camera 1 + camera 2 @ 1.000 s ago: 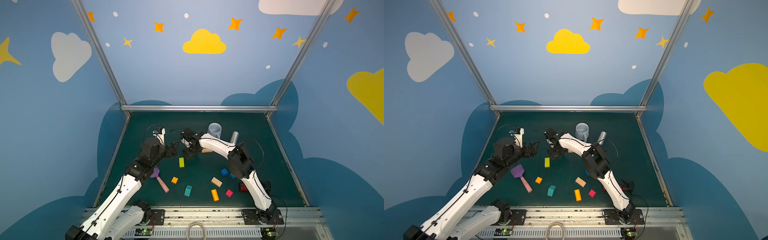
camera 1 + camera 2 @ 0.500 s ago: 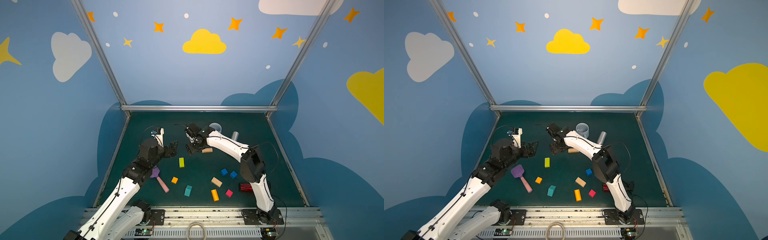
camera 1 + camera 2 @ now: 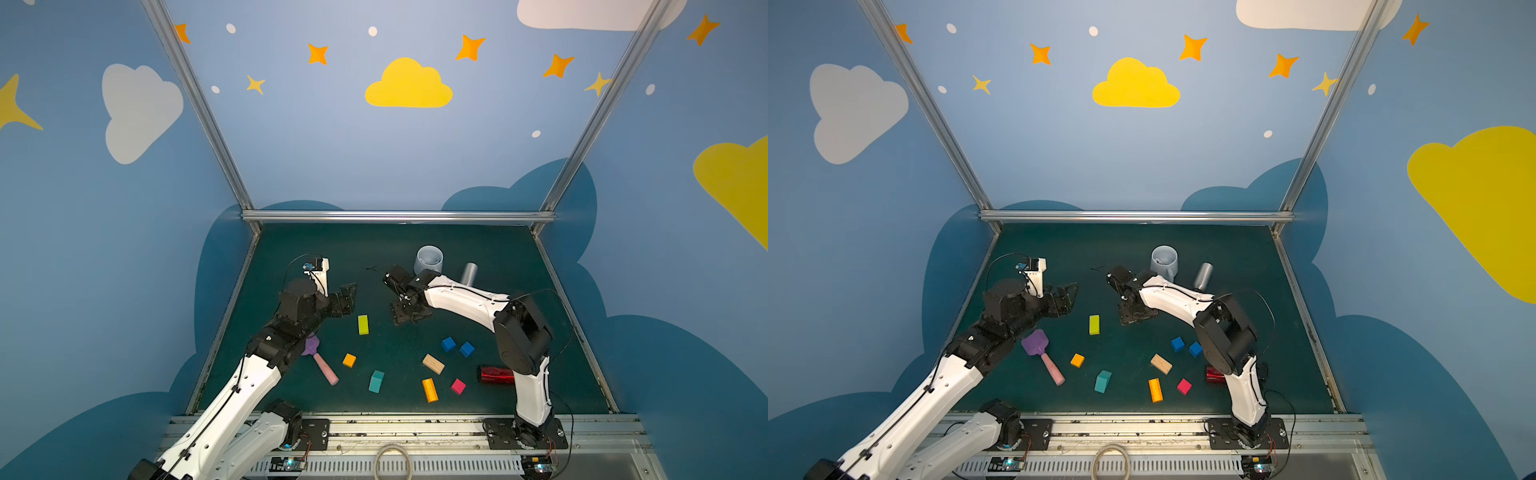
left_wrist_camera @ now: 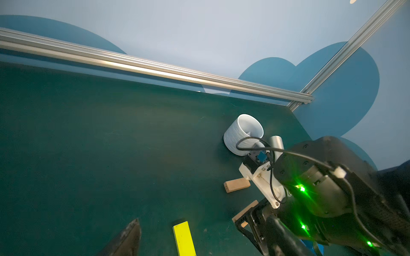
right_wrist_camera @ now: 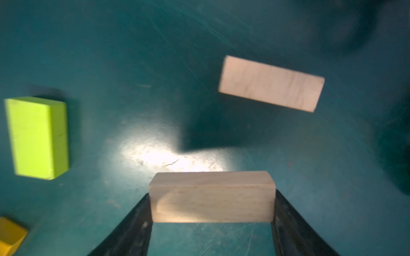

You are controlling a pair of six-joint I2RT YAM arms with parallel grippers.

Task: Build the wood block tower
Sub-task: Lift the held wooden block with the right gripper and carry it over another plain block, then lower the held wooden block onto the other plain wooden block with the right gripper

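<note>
My right gripper [image 3: 405,312] [image 5: 211,223] is shut on a tan bar [image 5: 211,197], gripped by its two ends and held a little above the green mat. A second tan bar [image 5: 270,84] lies on the mat just beyond it. My left gripper [image 3: 347,297] hangs open and empty over the mat, left of the yellow-green bar [image 3: 363,324]. The other wood blocks lie singly: an orange cube [image 3: 349,360], a teal piece [image 3: 376,381], a third tan bar [image 3: 433,364], an orange bar [image 3: 429,390], a pink cube [image 3: 458,386] and two blue cubes [image 3: 448,344]. No tower is in view.
A white mug [image 3: 429,259] and a silver cylinder [image 3: 469,272] stand behind the right gripper. A red can [image 3: 496,374] lies by the right arm's base. A purple spatula with a pink handle [image 3: 322,365] lies beside the left arm. Metal rails [image 3: 397,216] edge the mat.
The right arm's elbow has swung to the right and lower. Its gripper, still holding the tan bar, has shifted slightly right and nearer. The left arm has barely moved.
</note>
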